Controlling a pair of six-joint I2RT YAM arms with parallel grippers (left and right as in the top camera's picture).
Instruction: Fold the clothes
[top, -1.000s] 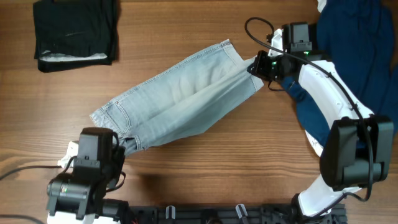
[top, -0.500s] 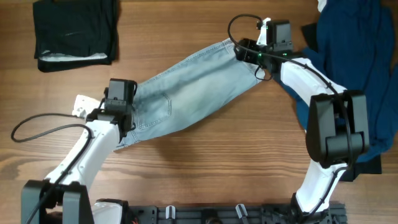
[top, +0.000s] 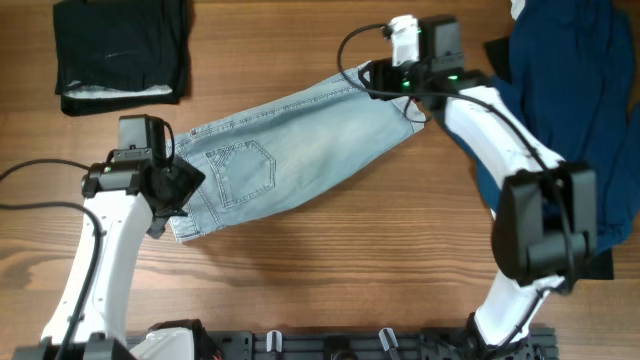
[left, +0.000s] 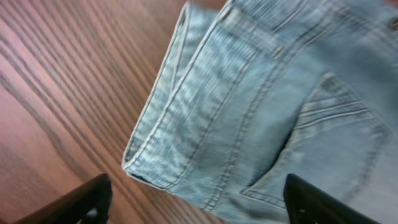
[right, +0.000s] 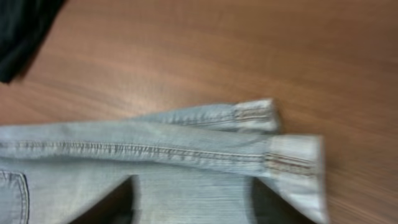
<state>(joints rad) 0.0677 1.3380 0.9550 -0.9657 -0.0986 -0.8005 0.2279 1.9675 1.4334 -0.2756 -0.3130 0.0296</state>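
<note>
The clothes, pale blue denim shorts (top: 300, 140), lie folded lengthwise on the table, slanting from lower left to upper right, with a back pocket facing up. My left gripper (top: 178, 190) hangs over the waistband end. In the left wrist view the gripper (left: 199, 208) is open, with the shorts (left: 261, 93) flat beneath it and nothing held. My right gripper (top: 385, 78) hovers at the hemmed leg end. The right wrist view has the gripper (right: 194, 205) with its fingers apart above the shorts (right: 155, 149), which lie flat.
A black folded garment (top: 120, 50) lies at the back left, and its corner (right: 18, 31) shows in the right wrist view. A large dark navy garment (top: 585, 90) is heaped at the right, under my right arm. Bare wooden table (top: 330, 270) stretches along the front.
Both grippers were shut on the shorts' ends, carried them toward the back, folding the shorts over, and let go. The left arm has since drawn back to the left.
</note>
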